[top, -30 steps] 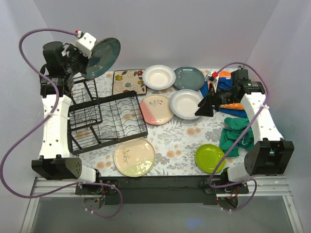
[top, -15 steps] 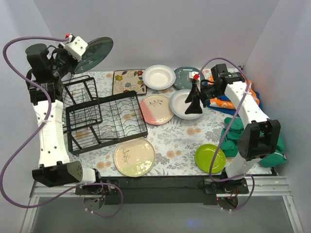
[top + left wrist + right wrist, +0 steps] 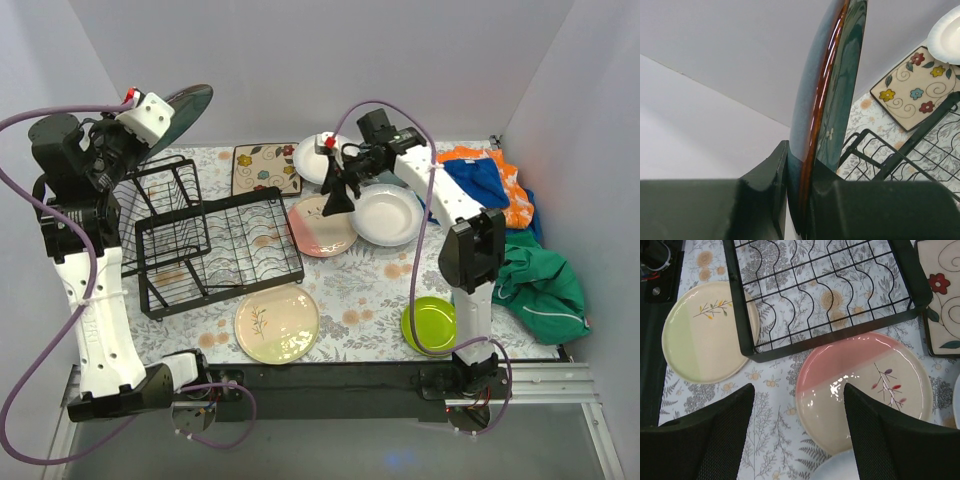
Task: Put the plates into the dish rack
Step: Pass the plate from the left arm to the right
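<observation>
Near dish rack point(image 3: 740, 315) | left gripper point(image 3: 799, 190) clamps blue-grey plate point(image 3: 840, 90) | right gripper point(image 3: 797, 390) agape, trivet point(image 3: 265, 168) near

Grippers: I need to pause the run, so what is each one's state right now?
Left gripper: shut on the round dark blue-grey ceramic plate.
Right gripper: open, empty, over the round pink-and-cream ceramic plate.

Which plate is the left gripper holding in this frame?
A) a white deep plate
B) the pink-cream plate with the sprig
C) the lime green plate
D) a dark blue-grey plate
D: the left gripper is clamped on the rim of a dark blue-grey plate, held on edge off the table, while the lime green plate and the pink-cream plate lie flat on it.
</observation>
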You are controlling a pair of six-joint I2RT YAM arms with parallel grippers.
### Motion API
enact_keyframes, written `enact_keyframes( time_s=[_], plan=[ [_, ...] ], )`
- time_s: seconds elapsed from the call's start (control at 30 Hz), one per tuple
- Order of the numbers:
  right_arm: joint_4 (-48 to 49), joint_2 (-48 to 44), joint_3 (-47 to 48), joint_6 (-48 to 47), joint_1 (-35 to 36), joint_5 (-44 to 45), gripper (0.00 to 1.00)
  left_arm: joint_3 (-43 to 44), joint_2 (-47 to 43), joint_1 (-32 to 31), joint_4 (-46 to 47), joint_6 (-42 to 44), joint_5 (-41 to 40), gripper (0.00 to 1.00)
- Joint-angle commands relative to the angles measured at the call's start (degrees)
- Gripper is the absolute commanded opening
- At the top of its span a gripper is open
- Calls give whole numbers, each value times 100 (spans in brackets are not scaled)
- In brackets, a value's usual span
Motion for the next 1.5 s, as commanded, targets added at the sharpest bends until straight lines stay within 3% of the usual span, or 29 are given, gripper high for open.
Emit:
enact_keyframes(
  time_s=[0.0, 0.17, 0.33, 0.4, 0.53, 0.57, 0.63, 0.67, 0.7, 0.73, 0.83, 1.0, 1.23, 1.4, 1.47],
  plan=[
    [634, 206, 395, 1152, 458, 557, 77, 481, -216, 20, 428, 236, -321, 0],
    [1004, 259, 447, 1445, 608, 340, 79, 577, -260, 11, 244, 219, -260, 0],
    [1153, 145, 965, 401, 486, -240, 83, 762, -137, 11, -178, 9, 197, 0],
    [1660, 49, 1010, 346, 415, -485, 86, 771, -154, 20, -257, -44, 408, 0],
    [3522, -66, 870, 1458, 397, -890, 90, 701, -224, 20, -337, -53, 558, 0],
    [4057, -66, 800, 2315, 397, -1031, 90, 710, -242, 20, -346, -79, 610, 0],
    [6033, 13, 729, 3556, 406, -1383, 91, 832, -198, 20, -451, -158, 891, 0],
    [6736, 56, 703, 4815, 424, -1392, 92, 894, -155, 20, -477, -281, 979, 0],
    [7753, 179, 781, 5246, 450, -1331, 92, 955, -137, 11, -565, -325, 1154, 0],
    [7972, 284, 938, 5511, 502, -1296, 93, 1026, -137, 11, -583, -387, 1217, 0],
    [8254, 663, 1651, 6198, 617, -1313, 93, 1035, -172, 20, -645, -510, 1375, 0],
    [8431, 549, 1335, 6261, 907, -1059, 94, 912, -277, 11, -592, -677, 1595, 0],
    [8457, 716, 1669, 6366, 1056, -733, 95, 991, -216, 20, -478, -880, 2069, 0],
    [8738, 734, 1599, 6849, 1153, -759, 89, 912, -216, 20, -443, -1248, 2403, 0],
    [8852, 742, 1546, 7007, 1197, -786, 82, 798, -233, 20, -407, -1336, 2483, 0]
  ],
)
